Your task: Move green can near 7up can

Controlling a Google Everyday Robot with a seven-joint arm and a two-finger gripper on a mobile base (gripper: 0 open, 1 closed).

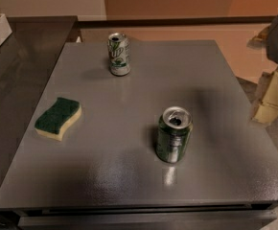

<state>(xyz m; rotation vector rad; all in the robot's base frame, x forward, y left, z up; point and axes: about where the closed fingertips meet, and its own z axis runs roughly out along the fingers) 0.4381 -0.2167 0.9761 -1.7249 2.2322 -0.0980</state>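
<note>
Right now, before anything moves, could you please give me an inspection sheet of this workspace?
Surface: grey table, no spills seen.
Job's things: green can upright, opened, front right of centre; 7up can upright near the far edge, well apart from it.
Clutter: green sponge near the left edge.
Grippers: gripper at the picture's right edge, beyond the table, away from both cans.
Cables: nothing seen.
Surroundings: dark counter on the left; tan wall behind.
</note>
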